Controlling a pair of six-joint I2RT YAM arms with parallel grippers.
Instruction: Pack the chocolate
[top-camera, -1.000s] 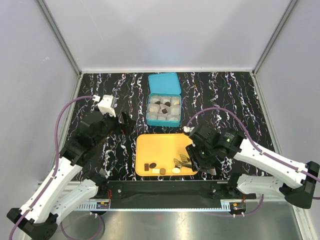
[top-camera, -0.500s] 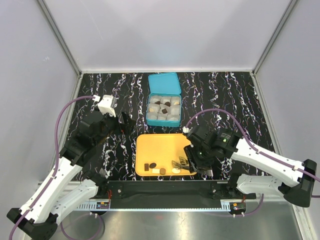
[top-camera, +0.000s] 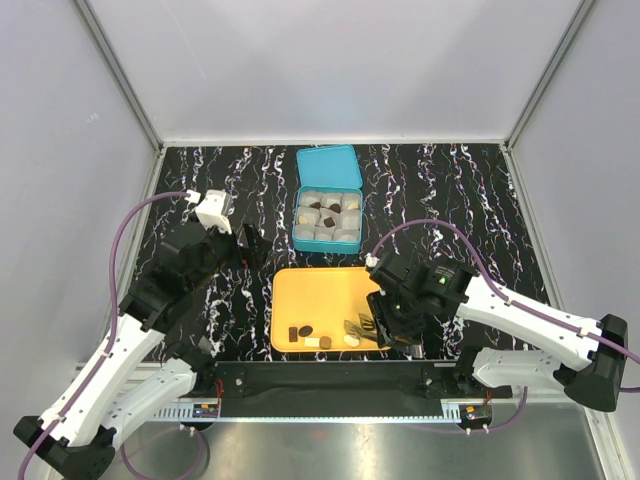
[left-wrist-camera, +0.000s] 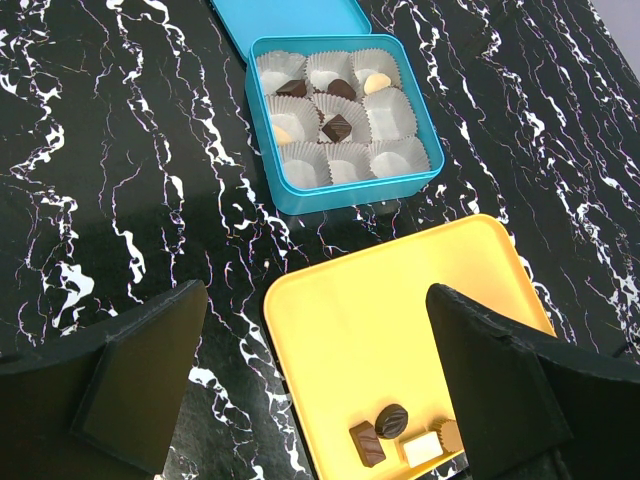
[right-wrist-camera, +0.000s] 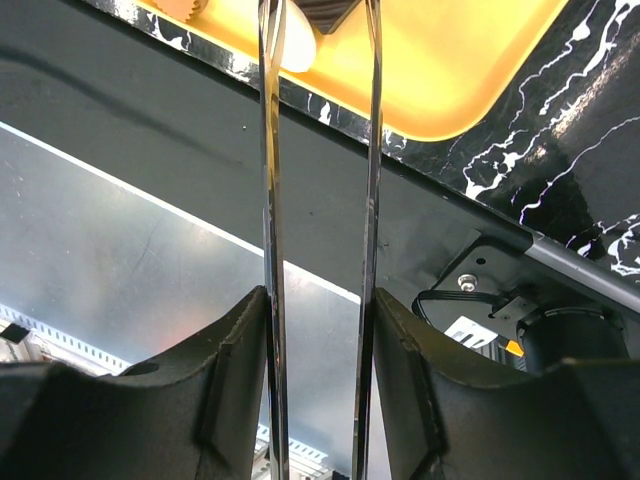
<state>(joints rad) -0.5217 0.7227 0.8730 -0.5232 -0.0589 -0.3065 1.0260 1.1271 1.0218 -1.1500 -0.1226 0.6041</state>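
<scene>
Down at the near right corner of the orange tray (top-camera: 320, 290), the right gripper (top-camera: 380, 322) is clamped on a pair of thin metal tongs (right-wrist-camera: 268, 180), its black fingers (right-wrist-camera: 230, 370) pressing the two blades from outside. The blades run side by side with a narrow gap between them and reach over the tray's near rim (their tips run out of the wrist view). A dark brown piece (right-wrist-camera: 326, 10) lies between the blades at the top edge of that view, and a cream-white piece (right-wrist-camera: 297, 50) sits just beside the left blade. Whether the tongs pinch the dark one I cannot tell.

The rest of the loose chocolate (top-camera: 306, 330) lies in a short row along the tray's near edge. The left gripper (left-wrist-camera: 315, 330) hangs above the marbled table (top-camera: 450, 190), left of the tray, its fingers spread wide and holding nothing. Beyond the tray stands the blue box (left-wrist-camera: 345, 200), lid open. It holds nine paper cups (left-wrist-camera: 398, 157), and five of them have a piece inside, three dark and two pale.
</scene>
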